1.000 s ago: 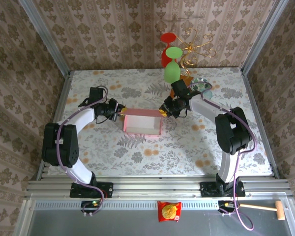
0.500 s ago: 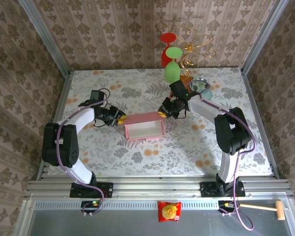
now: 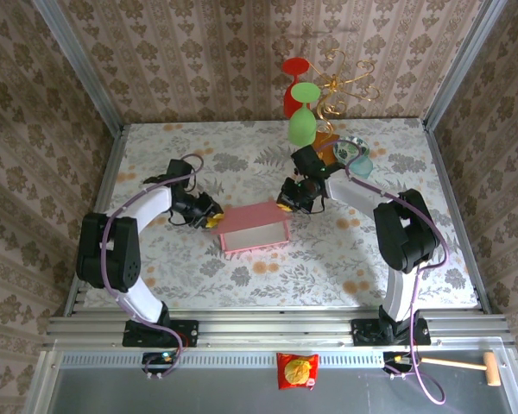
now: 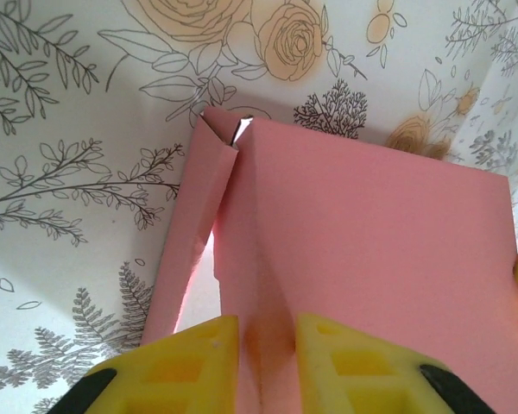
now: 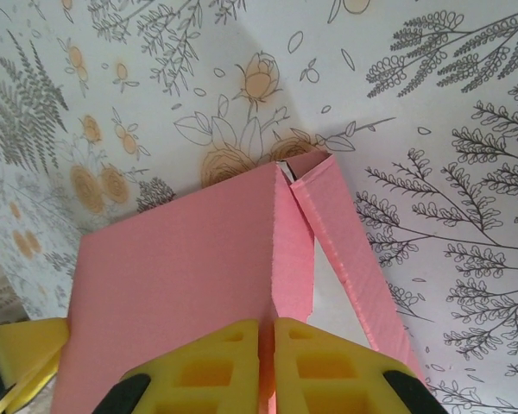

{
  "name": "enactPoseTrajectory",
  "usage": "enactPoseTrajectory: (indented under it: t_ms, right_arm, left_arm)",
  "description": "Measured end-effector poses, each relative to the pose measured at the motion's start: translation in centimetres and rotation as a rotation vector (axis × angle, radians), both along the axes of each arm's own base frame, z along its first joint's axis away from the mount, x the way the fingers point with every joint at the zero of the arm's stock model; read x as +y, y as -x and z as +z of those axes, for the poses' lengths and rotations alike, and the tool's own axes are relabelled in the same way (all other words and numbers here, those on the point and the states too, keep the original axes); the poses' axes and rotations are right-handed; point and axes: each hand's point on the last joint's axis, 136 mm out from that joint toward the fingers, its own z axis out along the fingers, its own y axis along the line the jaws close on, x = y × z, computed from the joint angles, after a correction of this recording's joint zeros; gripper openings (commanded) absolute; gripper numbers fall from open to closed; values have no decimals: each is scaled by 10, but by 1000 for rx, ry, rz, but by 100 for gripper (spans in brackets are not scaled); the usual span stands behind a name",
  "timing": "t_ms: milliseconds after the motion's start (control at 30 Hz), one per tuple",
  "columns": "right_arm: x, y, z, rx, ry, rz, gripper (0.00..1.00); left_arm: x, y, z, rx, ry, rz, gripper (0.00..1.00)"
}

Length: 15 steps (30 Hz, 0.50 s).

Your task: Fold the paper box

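Observation:
The pink paper box [image 3: 255, 227] stands mid-table with its lid half closed, skewed, with its left end nearer the front. My left gripper [image 3: 213, 220] is at its left end. In the left wrist view that gripper [image 4: 266, 332] has its yellow fingers [image 4: 186, 362] either side of a pink side flap of the box's lid, pressing on it. My right gripper [image 3: 287, 203] is at the box's far right corner. In the right wrist view it [image 5: 267, 332] is shut on the side flap of the box's lid; pale inner face shows beside it.
A gold stand with a red and a green glass [image 3: 302, 116] and a small bowl [image 3: 352, 152] stand at the back right, close behind the right arm. The floral tablecloth [image 3: 397, 250] runs to papered side walls. A snack packet [image 3: 297, 371] and a wooden mallet [image 3: 466, 365] lie on the front shelf.
The box has turned: its left end swung toward the front with the left gripper, and the right gripper shifted slightly toward the front. The left fingers have spread a little.

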Motion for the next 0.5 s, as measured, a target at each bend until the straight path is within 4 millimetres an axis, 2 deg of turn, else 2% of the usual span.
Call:
enactPoseTrajectory:
  t_ms: [333, 500]
  right_arm:
    - [-1, 8, -8, -56, 87, 92, 8]
    - [0, 15, -9, -84, 125, 143, 8]
  left_arm:
    - [0, 7, -12, -34, -70, -64, 20]
    - [3, 14, -23, -40, -116, -93, 25]
